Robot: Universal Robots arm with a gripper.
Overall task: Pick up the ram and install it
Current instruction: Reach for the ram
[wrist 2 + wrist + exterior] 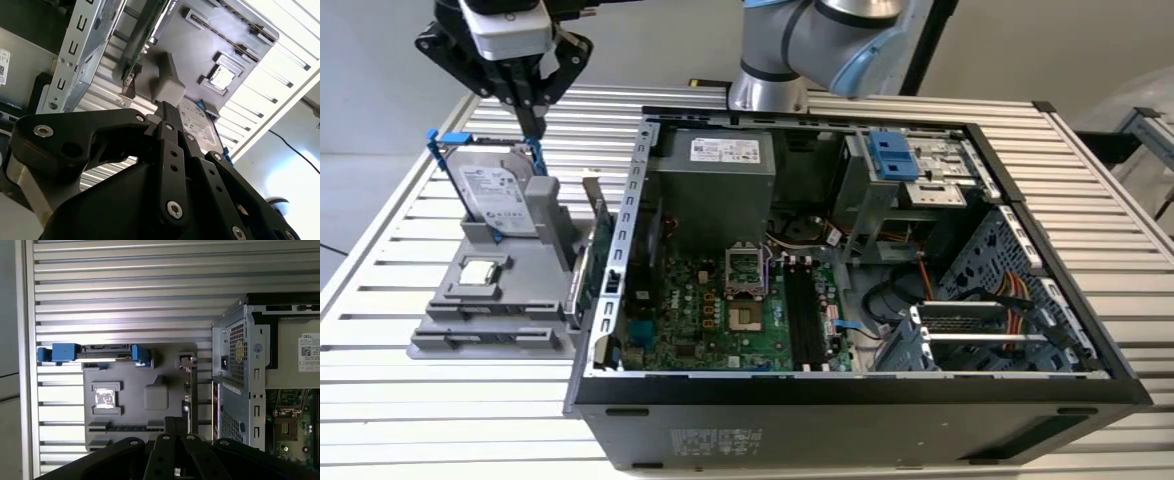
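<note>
The ram (pixel 591 207) is a thin dark green stick. It stands on its edge in the grey holder (pixel 487 310), at the exterior view's near end. It appears edge-on in the first wrist view (pixel 189 390) and slanted in the second wrist view (pixel 146 42). My gripper (pixel 531 122) hangs above the holder, over the upright hard drive (pixel 494 195) and behind the ram in the exterior view. Its black fingers (pixel 167 120) are pressed together with nothing between them. Their tips sit clear of the ram.
The open computer case (pixel 854 400) lies at the exterior view's right of the holder, with the motherboard and its long memory slots (pixel 803 312) exposed. A small square processor chip (pixel 480 270) rests in the holder. Everything stands on a ribbed metal table (pixel 400 400).
</note>
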